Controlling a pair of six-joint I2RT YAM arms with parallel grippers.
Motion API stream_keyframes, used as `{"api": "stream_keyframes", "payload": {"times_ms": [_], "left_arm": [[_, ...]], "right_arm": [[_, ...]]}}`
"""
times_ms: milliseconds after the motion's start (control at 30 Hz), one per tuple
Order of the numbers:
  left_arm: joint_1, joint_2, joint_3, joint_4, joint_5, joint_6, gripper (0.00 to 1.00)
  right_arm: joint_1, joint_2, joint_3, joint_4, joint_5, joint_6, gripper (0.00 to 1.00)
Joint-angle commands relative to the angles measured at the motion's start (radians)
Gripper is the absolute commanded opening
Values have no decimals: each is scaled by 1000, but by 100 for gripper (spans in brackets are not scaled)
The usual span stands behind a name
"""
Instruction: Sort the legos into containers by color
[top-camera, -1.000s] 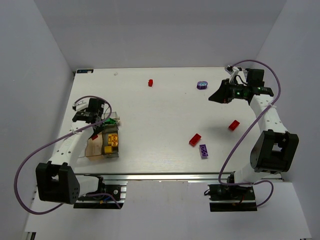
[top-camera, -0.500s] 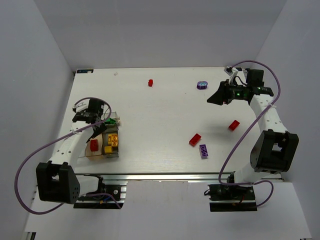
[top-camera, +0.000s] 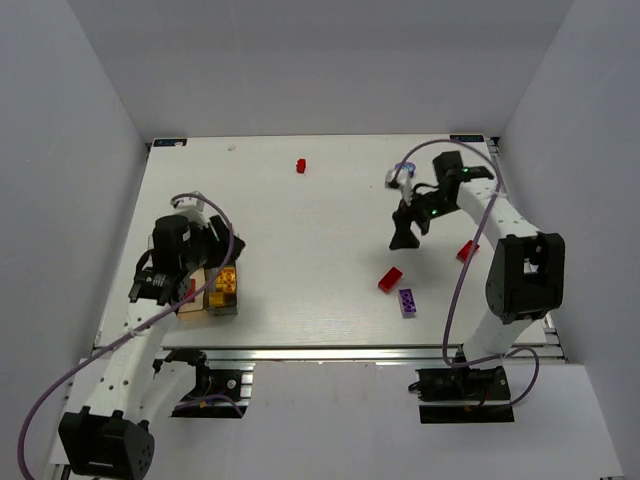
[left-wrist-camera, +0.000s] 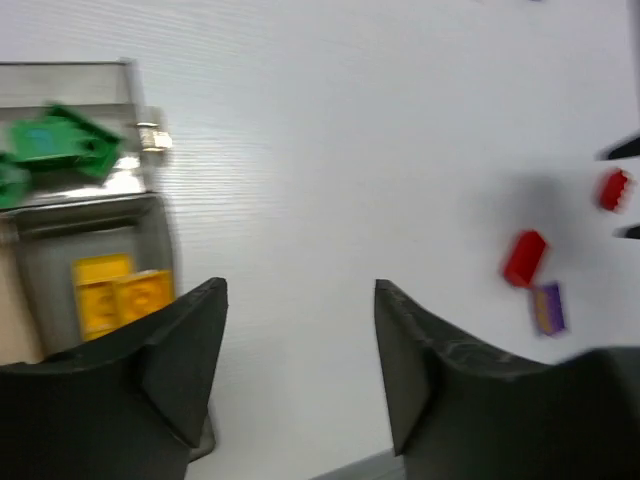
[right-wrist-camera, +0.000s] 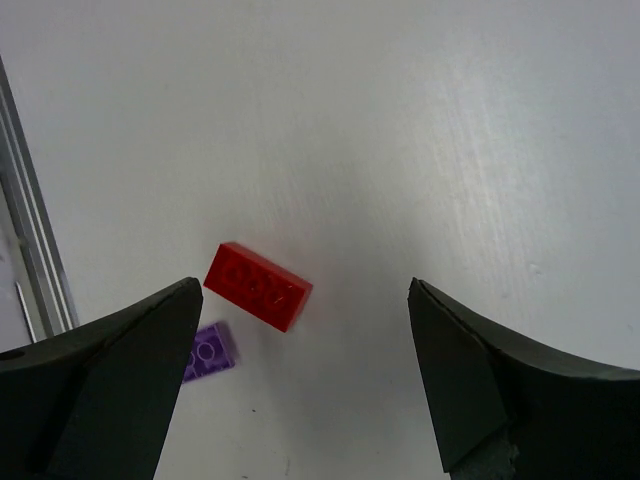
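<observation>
white counter (top-camera: 300, 230), bricks loose at the right, bins at the left edge
right fingers (right-wrist-camera: 480, 380) are spread wide and empty above a red brick (right-wrist-camera: 258, 286), with a purple brick (right-wrist-camera: 208, 350) just beside it. left fingers (left-wrist-camera: 160, 360) are parted, holding nothing, by the bins (left-wrist-camera: 80, 212) with green and yellow pieces inside. a second red brick (top-camera: 467, 250) lies near, a third red brick (top-camera: 300, 165) well apart at the back. likely risk: the red brick sits askew and off-centre to the fingers, so closing could spin it away or catch the purple brick too.
</observation>
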Motion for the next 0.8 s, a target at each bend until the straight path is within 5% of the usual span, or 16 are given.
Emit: {"api": "stream_keyframes", "payload": {"times_ms": [0,133,333,533,767], "left_arm": [[-6,-11,-78,223,367,73,73],[-6,-25,-101,210,371,126,76],[-6,-112,-118,187,298,158,76],[-6,-201,-123,180,234,156,77],[3,-290,-130,173,174,147,83]], "right_arm": [[64,-43,-88,-38,195,-312,89],[67,-92,-182,-64,164,-752,89],[90,136,86,-384,170,-1114,74],[190,87,-67,-189,284,-1124,74],[265,124,-59,-225,328,-1095,73]]}}
